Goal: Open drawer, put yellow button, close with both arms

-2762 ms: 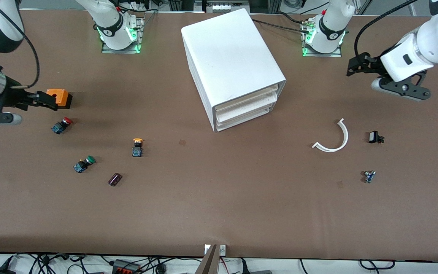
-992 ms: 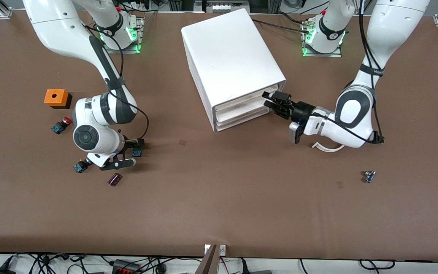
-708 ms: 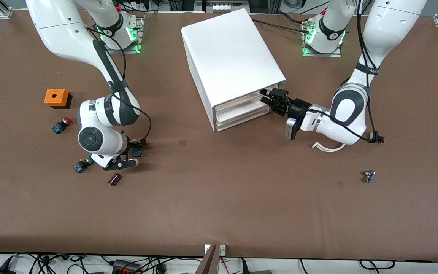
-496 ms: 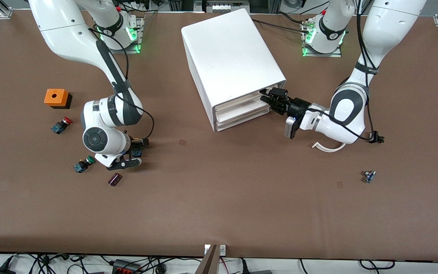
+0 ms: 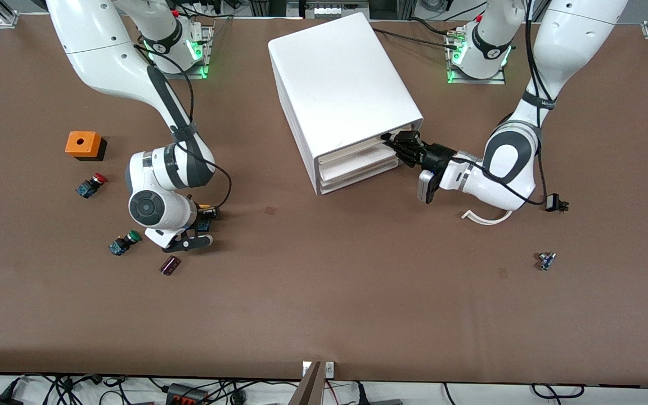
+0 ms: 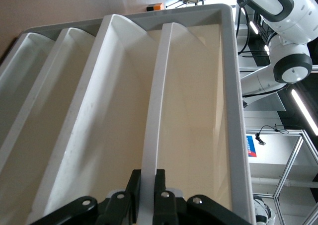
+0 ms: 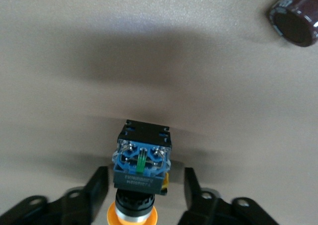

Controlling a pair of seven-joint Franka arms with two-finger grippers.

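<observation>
Front view: the white drawer unit (image 5: pixel 346 95) is seen at upper centre, all its drawers judged not yet pulled out. The left gripper (image 5: pixel 400 145) is pressed against the top drawer's front edge at centre right. The right gripper (image 5: pixel 203 216) is lowered at centre left over the yellow button (image 5: pixel 205 218), which lies on the table (image 5: pixel 324 304), largely hidden by the wrist.

Left wrist view: a thin white drawer lip (image 6: pixel 151 135) is pinched between the left gripper's closed fingers (image 6: pixel 160 197) at bottom centre, so the opening is judged begun only.

Right wrist view: the yellow button is framed at bottom centre between still spread fingers (image 7: pixel 97 185), now closing to grip it.

Opening, picking, placing and closing are all judged left.
</observation>
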